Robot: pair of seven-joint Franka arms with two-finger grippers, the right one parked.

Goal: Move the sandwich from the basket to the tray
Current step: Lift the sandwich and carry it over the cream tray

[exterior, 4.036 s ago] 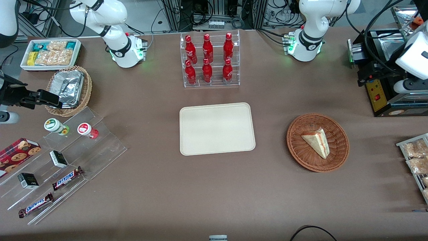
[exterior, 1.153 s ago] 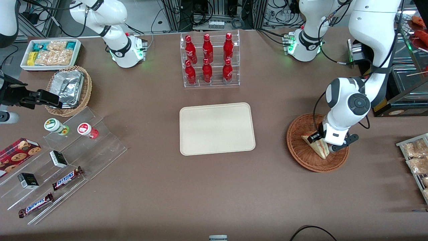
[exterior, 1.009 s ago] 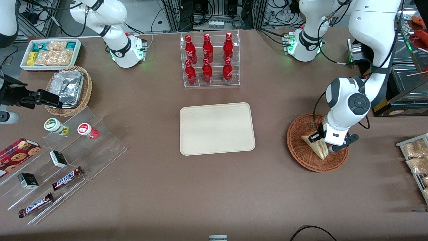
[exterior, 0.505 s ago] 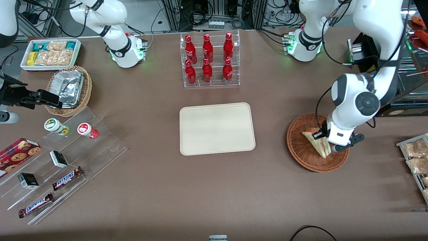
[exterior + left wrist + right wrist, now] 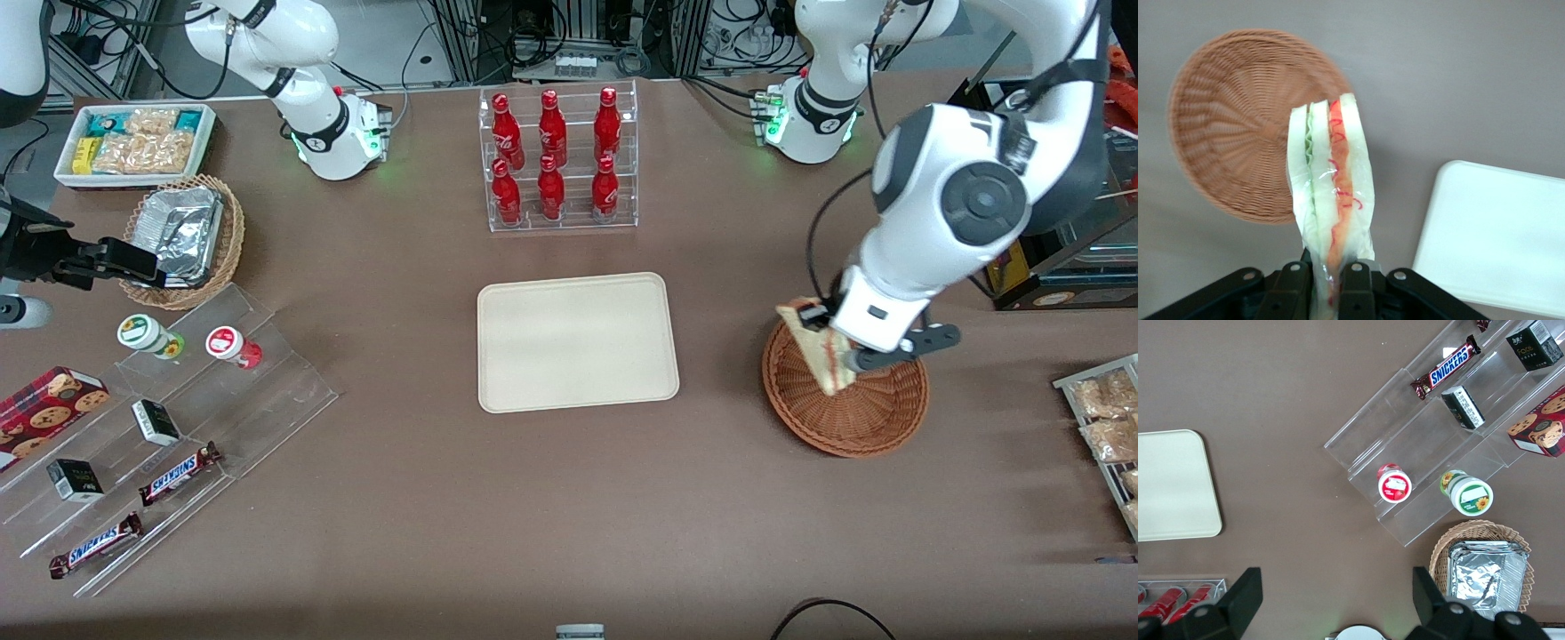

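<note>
Bin [image 5: 133, 142]: we see a white bin of snack packets at the parked arm's end of the table, well apart from the gripper.
Foil basket [image 5: 182, 240]: we see a tan wicker basket with a crinkled foil container, just nearer the front camera than the bin.
Shelf [image 5: 160, 427]: we note clear acrylic steps with two small cups, small dark boxes and Snickers bars, also at the parked arm's end.
Bottles [image 5: 556, 160]: we count six red bottles in a clear rack, farther from the front camera than the tray.
Tray [image 5: 576, 341]: we find it bare and flat on the table, between the shelf and the gripper, well apart from the gripper.
Sandwich [image 5: 816, 348]: we see it lifted clear of the basket, hanging over the basket's rim on the tray's side; in the wrist view its wrapped edge [image 5: 1330, 193] shows pale bread with green and red layers.
Gripper [image 5: 831, 342]: we see it above the basket, its fingers [image 5: 1355, 293] closed narrowly on one end of the sandwich, which sticks out from between them.
Basket [image 5: 876, 418]: we see the reddish-brown round basket below the gripper, on the table, with nothing lying in it.
Packets [image 5: 1107, 427]: we see bagged snacks on a rack at the working arm's end of the table.
</note>
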